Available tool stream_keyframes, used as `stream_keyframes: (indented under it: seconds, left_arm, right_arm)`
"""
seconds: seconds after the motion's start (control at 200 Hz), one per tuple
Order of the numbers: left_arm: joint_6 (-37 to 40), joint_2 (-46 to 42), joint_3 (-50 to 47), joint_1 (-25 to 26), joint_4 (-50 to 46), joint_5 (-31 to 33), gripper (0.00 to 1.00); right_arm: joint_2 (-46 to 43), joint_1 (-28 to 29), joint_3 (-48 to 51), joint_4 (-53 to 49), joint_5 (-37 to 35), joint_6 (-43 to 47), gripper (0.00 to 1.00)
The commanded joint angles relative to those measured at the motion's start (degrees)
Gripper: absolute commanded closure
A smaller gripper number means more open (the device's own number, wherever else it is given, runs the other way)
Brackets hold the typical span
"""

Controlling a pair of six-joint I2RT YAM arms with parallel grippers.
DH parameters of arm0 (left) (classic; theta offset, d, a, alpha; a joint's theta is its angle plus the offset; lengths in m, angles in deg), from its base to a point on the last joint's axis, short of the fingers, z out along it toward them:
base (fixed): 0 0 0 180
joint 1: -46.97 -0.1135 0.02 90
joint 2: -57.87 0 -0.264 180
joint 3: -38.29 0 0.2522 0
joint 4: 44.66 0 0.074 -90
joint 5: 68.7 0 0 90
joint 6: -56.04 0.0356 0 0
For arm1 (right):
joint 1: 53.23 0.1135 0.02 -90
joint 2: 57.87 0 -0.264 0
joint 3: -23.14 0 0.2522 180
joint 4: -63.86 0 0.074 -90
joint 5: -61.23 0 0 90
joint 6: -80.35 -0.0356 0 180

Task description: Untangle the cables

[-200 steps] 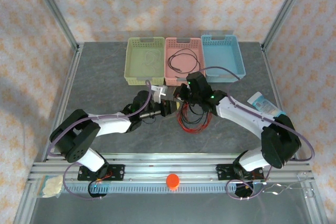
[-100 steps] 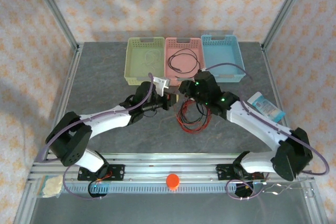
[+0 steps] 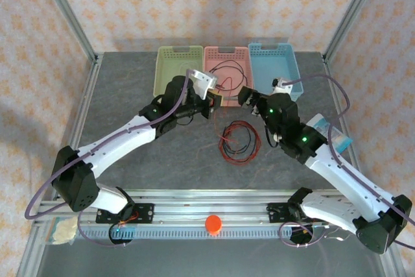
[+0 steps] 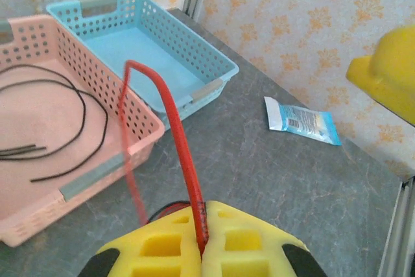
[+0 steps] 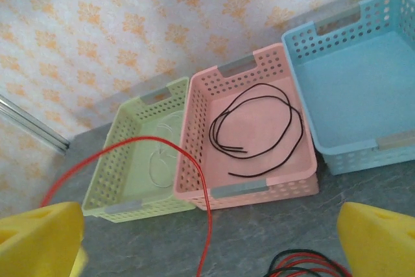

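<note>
A: Left gripper (image 3: 216,98), what was it doing?

B: Clamped tight, yellow pads (image 4: 162,244) pressed together on the red cable (image 4: 180,144). In the left wrist view the strand came straight out from between the pads, arched up and dropped back down in a blur.

A: Where was it over the table (image 3: 130,108)?

B: Raised, just in front of the pink basket (image 3: 227,50).

A: And the rest of the red cable?

B: Coiled loosely on the table (image 3: 238,147), mid-table, nearer than the baskets, between the two arms. A dark strand (image 5: 292,259) was mixed into that coil. One red strand rose from the coil towards the left gripper.

A: Right gripper (image 3: 249,95)?

B: Spread wide. Its pads (image 5: 379,238) sat at opposite edges of the right wrist view, nothing gripped. A red strand crossed the view between them; couldn't tell how near it was.

A: Other cables?

B: Black cable (image 5: 259,128) looped inside the pink basket, lying flat. Thin white cable (image 5: 161,155) in the green basket (image 5: 110,180), faint. Blue basket (image 5: 389,142) on the right end of the row, the three side by side at the far edge.

A: Anything else?

B: A blue and white packet (image 4: 302,121) flat on the table, right of the coil, near the right arm.
</note>
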Motion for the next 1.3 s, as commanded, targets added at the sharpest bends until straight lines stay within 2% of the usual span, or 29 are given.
stream_keyframes:
  seconds: [0.0, 0.1, 0.31, 0.441, 0.586, 0.621, 0.736, 0.836, 1.101, 1.292]
  left_arm:
    - [6.98, 1.30, 6.38, -0.20, -7.48, 2.70, 1.00]
    - [8.88, 3.17, 11.51, -1.62, -11.06, 1.26, 1.00]
    - [11.95, 4.52, 19.40, -5.31, -14.04, -4.52, 1.00]
    - [16.14, 6.03, 24.23, -7.18, -17.30, -8.45, 1.00]
    - [23.68, 7.92, 27.95, -9.51, -22.01, -16.25, 1.00]
    - [25.69, 8.31, 28.89, -9.98, -23.39, -18.13, 1.00]
    - [29.84, 9.90, 31.73, -10.73, -27.53, -20.84, 1.00]
    - [33.85, 11.44, 33.92, -10.89, -31.76, -22.96, 1.00]
    - [40.09, 13.48, 36.20, -10.85, -38.40, -26.60, 1.00]
    - [48.41, 15.45, 39.72, -10.79, -47.91, -30.28, 1.00]
  right_arm:
    - [-0.33, -0.21, -0.05, -0.21, -0.31, 7.97, 0.00]
    - [0.22, -0.25, -0.87, -0.47, 1.15, 11.52, 0.00]
    - [0.26, -0.38, -1.92, 1.26, -0.55, 17.61, 0.05]
    - [0.69, -2.25, -3.09, 3.15, 3.13, 23.98, 0.07]
    - [0.44, -6.07, -3.50, 6.25, 12.53, 31.11, 0.08]
    - [0.38, -7.13, -3.63, 6.83, 15.20, 32.54, 0.04]
    - [0.10, -9.04, -3.38, 8.78, 26.44, 39.32, 0.02]
    - [0.44, -9.04, -2.96, 9.58, 32.09, 45.68, 0.04]
    - [1.02, -9.08, -1.68, 14.08, 32.17, 56.94, 0.07]
    - [4.79, -9.10, -6.33, 9.73, 30.52, 63.70, 0.08]
